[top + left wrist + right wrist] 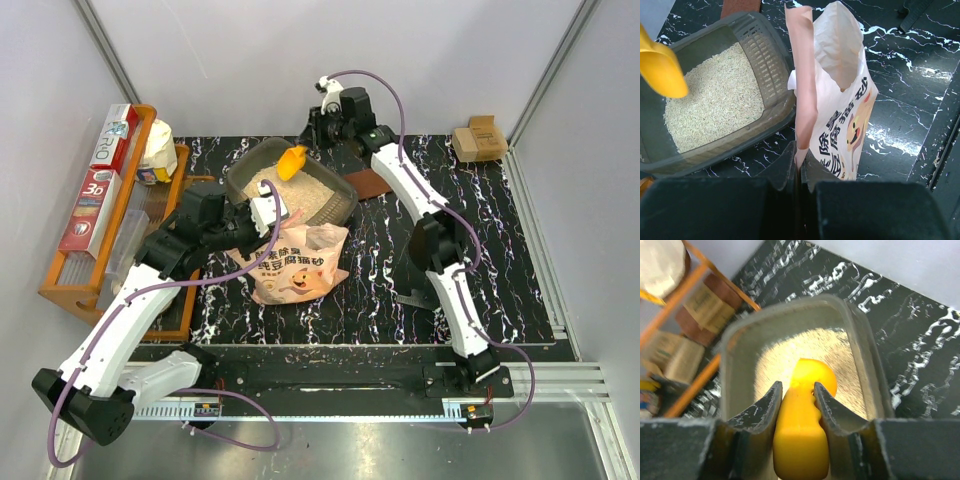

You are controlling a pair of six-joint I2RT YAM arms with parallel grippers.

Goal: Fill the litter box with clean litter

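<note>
From above, the dark grey see-through plastic litter box [338, 203] sits at the far middle of the black marbled table [520, 250]. Pale beige clean litter [300, 195] lies thin inside it. An orange wooden rack [62, 292] lines the left edge, and the right side has room.

At my left wrist, my left fingers [787, 172] pinch shut on the rim of the pink cartoon-printed bag [840, 115], just beside the box.

At my right wrist, my right fingers [767, 407], part open, grip the yellow plastic scoop [800, 440] above the litter.

I think I'm mid-fill. Next, the scoop must lift over the box wall and go into the bag.
</note>
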